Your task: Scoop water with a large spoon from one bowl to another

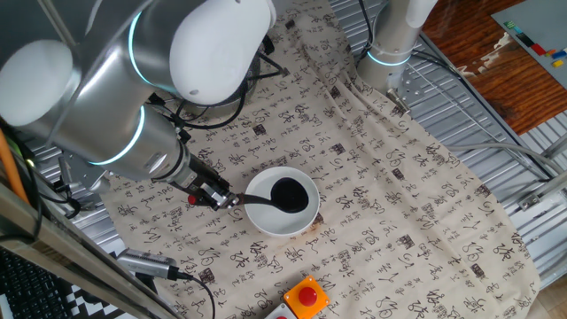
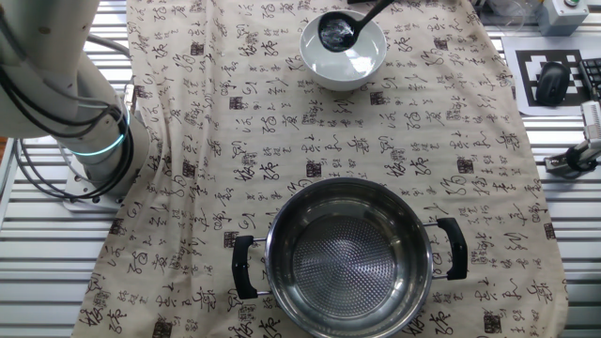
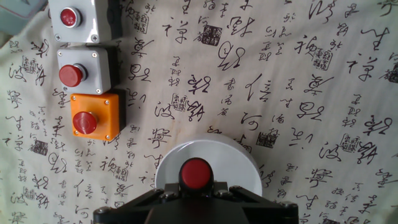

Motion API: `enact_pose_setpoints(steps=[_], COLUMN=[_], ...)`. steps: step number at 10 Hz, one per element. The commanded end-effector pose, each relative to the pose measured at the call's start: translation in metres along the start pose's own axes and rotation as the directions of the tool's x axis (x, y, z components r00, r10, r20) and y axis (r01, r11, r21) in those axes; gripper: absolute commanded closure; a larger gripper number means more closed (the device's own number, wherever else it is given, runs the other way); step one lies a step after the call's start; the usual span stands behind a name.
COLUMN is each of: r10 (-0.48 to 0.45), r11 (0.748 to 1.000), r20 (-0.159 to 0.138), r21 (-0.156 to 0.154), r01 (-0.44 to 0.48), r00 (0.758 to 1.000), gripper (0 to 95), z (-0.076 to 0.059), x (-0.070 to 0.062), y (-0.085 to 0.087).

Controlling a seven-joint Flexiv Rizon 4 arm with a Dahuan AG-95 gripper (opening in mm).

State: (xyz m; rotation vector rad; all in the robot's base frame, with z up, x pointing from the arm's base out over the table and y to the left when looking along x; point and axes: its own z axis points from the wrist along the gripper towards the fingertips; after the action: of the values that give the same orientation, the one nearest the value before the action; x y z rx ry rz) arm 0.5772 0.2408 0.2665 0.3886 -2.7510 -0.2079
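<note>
The black ladle [image 1: 285,195] has its round cup down inside the white bowl [image 1: 282,221], in the water. It also shows in the other fixed view, cup [image 2: 336,32] in the white bowl [image 2: 343,68] at the far edge. My gripper [image 1: 213,195] is shut on the ladle's handle near its red end, left of the bowl. In the hand view the red end [image 3: 196,173] sits between the jaws, above the white bowl [image 3: 168,171]. The steel pot with black handles [image 2: 349,252] stands near the front in the other fixed view, apart from the white bowl.
Patterned cloth [image 1: 399,204] covers the table. Button boxes lie beside the white bowl: an orange one [image 3: 93,116] and two grey ones [image 3: 84,70]. A second arm's base [image 1: 390,53] stands at the back. Ribbed metal table edges [image 1: 478,133] surround the cloth.
</note>
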Motion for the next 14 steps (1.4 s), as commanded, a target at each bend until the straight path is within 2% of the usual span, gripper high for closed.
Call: enact_pose_setpoints(steps=[1, 7, 14], r10=[-0.01, 0.022, 0.078], r11=[1.0, 1.0, 0.997], r20=[0.008, 0.017, 0.06], r21=[0.0, 0.0, 0.021], r01=[0.01, -0.022, -0.08], r00=[1.0, 1.0, 0.995], gripper=[95.0, 95.0, 95.0], z=[0.0008, 0.0008, 0.0008], x=[0.0012, 0.0012, 0.0012], y=[-0.0002, -0.0002, -0.0002])
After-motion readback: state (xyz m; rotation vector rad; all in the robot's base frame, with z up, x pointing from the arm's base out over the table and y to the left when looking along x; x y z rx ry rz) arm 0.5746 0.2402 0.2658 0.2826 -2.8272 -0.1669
